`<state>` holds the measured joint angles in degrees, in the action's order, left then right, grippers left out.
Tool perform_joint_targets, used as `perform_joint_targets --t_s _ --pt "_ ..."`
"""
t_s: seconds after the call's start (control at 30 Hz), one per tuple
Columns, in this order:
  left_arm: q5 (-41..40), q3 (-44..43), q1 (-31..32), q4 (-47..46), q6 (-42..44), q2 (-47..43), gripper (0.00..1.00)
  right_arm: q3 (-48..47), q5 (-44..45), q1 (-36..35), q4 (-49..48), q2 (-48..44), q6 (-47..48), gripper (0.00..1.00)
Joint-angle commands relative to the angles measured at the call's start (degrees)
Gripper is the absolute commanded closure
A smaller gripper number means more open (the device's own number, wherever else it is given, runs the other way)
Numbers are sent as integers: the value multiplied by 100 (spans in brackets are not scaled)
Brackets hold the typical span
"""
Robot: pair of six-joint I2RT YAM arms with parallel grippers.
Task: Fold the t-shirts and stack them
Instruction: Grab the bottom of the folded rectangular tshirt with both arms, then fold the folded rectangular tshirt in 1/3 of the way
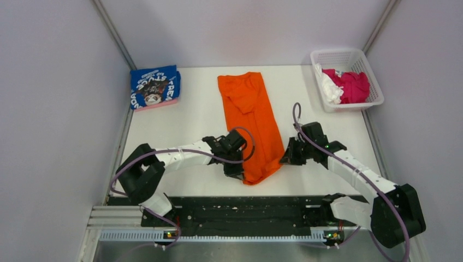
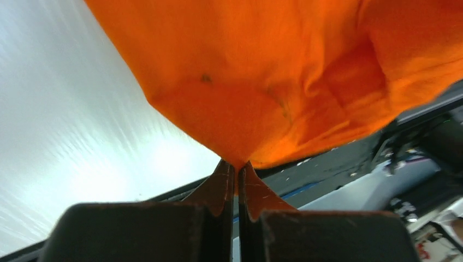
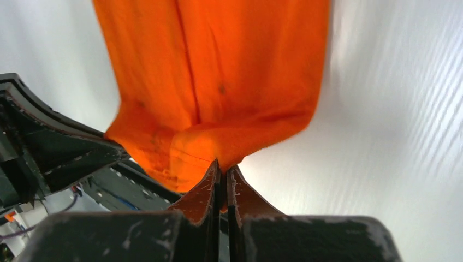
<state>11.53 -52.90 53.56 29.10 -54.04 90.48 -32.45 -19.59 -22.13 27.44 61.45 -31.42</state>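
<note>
The orange t-shirt (image 1: 252,117) lies as a long narrow strip down the middle of the table. My left gripper (image 1: 235,170) is shut on its near left corner (image 2: 240,109), the cloth pinched between the jaws. My right gripper (image 1: 285,158) is shut on its near right edge (image 3: 218,87). Both near corners are lifted a little off the table. The blue t-shirt (image 1: 155,87) with white lettering lies folded at the far left corner. The magenta t-shirt (image 1: 354,85) and the white t-shirt (image 1: 330,90) lie crumpled in a basket.
A white plastic basket (image 1: 327,57) stands at the far right corner. Grey walls close in the table (image 1: 196,120) on both sides. A black rail (image 1: 245,210) with the arm bases runs along the near edge.
</note>
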Motion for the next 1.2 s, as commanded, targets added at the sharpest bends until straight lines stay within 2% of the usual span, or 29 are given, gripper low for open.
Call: perform_joint_targets --t_s 0.0,0.23,0.33,0.57,0.9,0.93,1.0,1.07,1.1,1.13,1.17 --pt "288 -546 -804 -237 446 -146 100 -943 -9 -61 -750 664 102 100" --pt "648 -1405 -1789 -325 1104 427 100 -2137 308 141 -1079 1933 41 100" --pt "956 -1842 -2238 -371 1162 828 100 -2582 420 185 -1296 2399 -28 100" --pt "1040 -2688 -2997 -521 1397 1602 100 -3631 747 316 -1422 3492 36 100" --pt "1434 -3719 -3563 -492 1478 2719 98 -4814 747 477 -1584 4888 254 100" --pt "1472 -3825 -3584 -481 1467 2807 92 -4938 736 491 -1586 5004 244 97" --pt "1491 -4030 -3619 -468 1483 2936 66 -5159 723 518 -1580 5225 235 86" --pt "1505 -4248 -3654 -477 1514 2982 45 -5376 772 576 -1618 5353 198 76" --pt "1517 -4362 -3666 -486 1559 2984 30 -5483 754 601 -1637 5386 176 64" --pt "1512 -4490 -3679 -467 1601 2978 6 -5598 742 638 -1641 5404 156 54" --pt "1477 -4602 -3691 -423 1641 2962 2 -5692 753 673 -1620 5400 149 46"
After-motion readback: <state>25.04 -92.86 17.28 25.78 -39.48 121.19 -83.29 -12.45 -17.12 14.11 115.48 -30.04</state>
